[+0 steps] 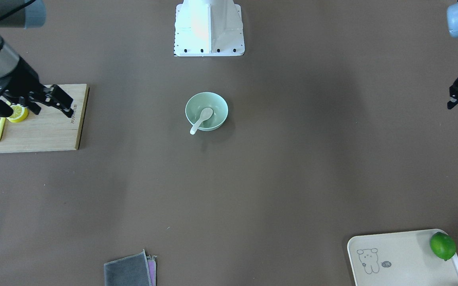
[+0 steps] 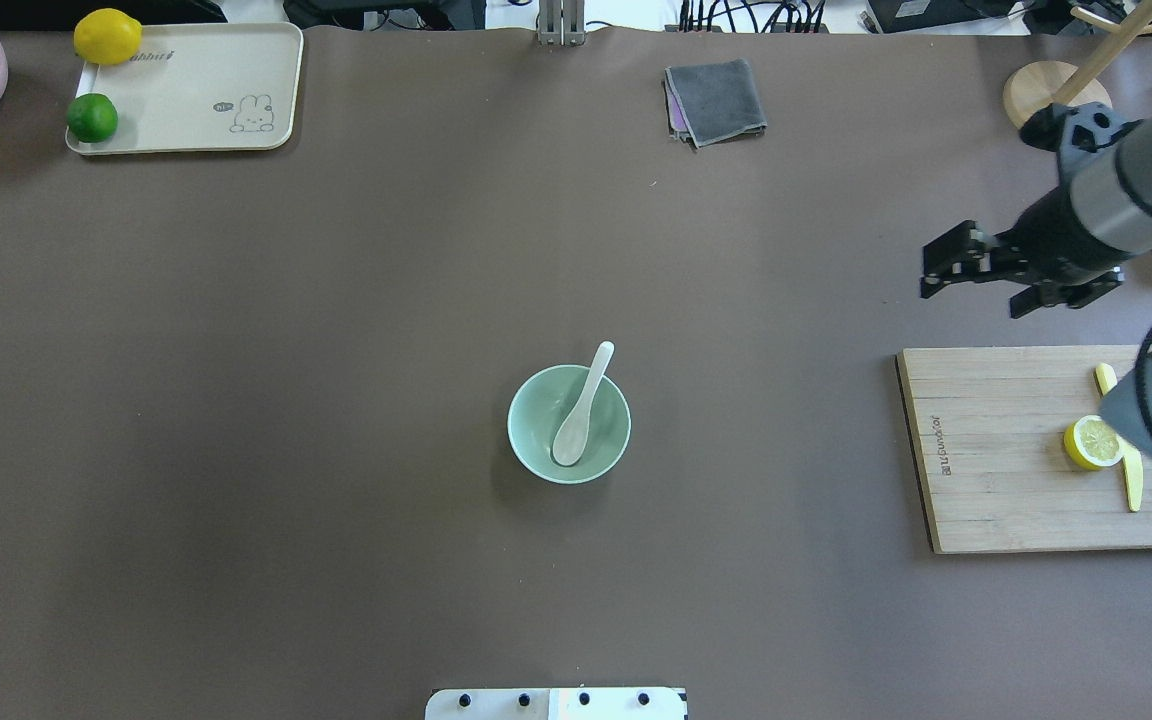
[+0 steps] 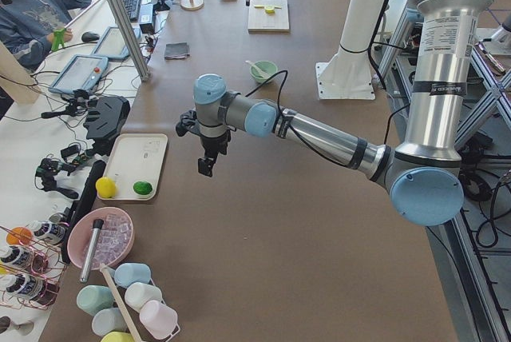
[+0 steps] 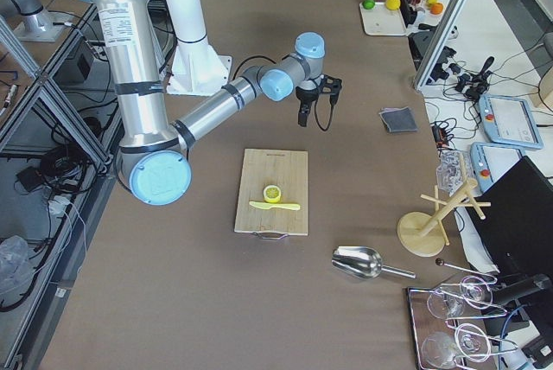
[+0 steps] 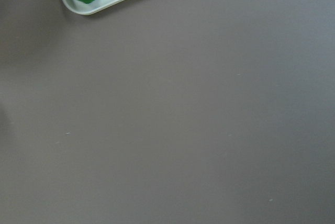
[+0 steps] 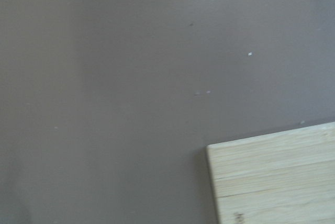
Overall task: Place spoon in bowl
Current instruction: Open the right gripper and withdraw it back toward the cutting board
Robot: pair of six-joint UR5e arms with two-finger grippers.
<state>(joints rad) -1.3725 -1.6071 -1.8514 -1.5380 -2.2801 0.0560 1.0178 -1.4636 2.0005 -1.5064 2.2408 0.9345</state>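
Note:
The white spoon point(image 2: 584, 402) lies in the mint-green bowl point(image 2: 526, 395) at the table's middle, scoop down inside, handle resting on the rim and sticking out beyond it. Both also show in the front view: spoon point(image 1: 202, 119), bowl point(image 1: 221, 106). My right gripper point(image 2: 973, 300) hangs open and empty above the table by the far corner of the cutting board, well right of the bowl; it also shows in the front view point(image 1: 54, 113). My left gripper point(image 1: 450, 98) shows at the front view's right edge and in the middle of the left view, far from the bowl, apparently open and empty.
A wooden cutting board point(image 2: 1016, 480) holds a lemon half point(image 2: 1093, 442) and a yellow knife point(image 2: 1132, 485). A cream tray point(image 2: 206, 90) carries a lime point(image 2: 92, 117) and a lemon point(image 2: 107, 36). A grey cloth point(image 2: 716, 100) lies at the far edge.

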